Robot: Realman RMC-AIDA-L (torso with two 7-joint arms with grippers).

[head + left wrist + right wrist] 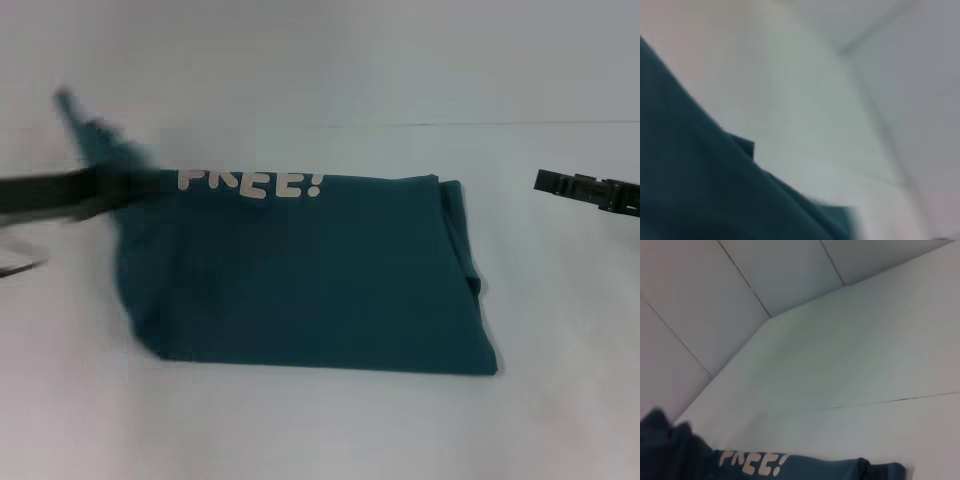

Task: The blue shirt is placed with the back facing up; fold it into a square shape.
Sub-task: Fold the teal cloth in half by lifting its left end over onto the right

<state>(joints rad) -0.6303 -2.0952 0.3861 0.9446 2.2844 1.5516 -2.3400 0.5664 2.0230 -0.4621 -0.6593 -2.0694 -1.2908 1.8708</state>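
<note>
1. Your blue shirt (310,280) lies partly folded on the white bench (300,420), lettering showing along its far edge.
2. Your left hand (110,185) lifts the shirt's left corner; its grip is blurred, so I cannot tell.
3. Your right hand (545,182) hovers right of the shirt, apart from it; its fingers I cannot tell.

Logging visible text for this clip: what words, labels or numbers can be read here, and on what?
"FREE!": white block lettering on the blue shirt, along its far edge in the head view; the first letter is partly blurred near the left gripper. It also shows in the right wrist view.
No other text is visible.
</note>
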